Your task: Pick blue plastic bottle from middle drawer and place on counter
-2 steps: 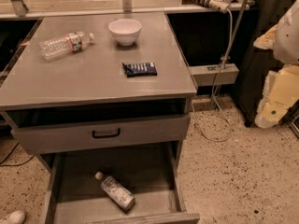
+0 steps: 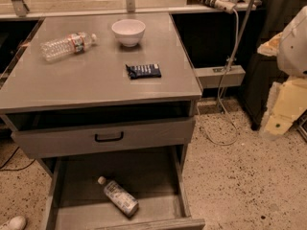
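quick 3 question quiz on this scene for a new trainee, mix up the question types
1. True or false: the blue plastic bottle lies on its side in the open middle drawer.
2. Short answer: which three things lie on the counter?
3. Multiple choice: where is the tool?
A) inside the middle drawer
B) at the right of the view, off to the side of the counter and away from the blue plastic bottle
C) directly over the counter

Key
1. True.
2. A ribbed clear bottle on its side, a white bowl and a dark packet.
3. B.
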`<action>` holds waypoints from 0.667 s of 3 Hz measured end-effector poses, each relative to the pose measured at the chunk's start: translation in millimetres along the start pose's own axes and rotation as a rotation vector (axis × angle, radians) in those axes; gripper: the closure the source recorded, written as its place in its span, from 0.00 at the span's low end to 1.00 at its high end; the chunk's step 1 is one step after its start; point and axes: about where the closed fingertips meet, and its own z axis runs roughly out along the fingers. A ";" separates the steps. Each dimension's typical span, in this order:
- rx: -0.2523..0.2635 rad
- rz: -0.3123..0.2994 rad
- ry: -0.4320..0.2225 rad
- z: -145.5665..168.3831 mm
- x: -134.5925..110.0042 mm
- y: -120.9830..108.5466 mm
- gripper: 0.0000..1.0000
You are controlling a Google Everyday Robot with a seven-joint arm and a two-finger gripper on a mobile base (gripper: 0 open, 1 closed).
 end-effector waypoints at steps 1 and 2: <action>-0.013 -0.017 -0.003 14.2 -15.9 43.1 0.00; -0.112 -0.044 0.011 60.4 -26.6 102.6 0.00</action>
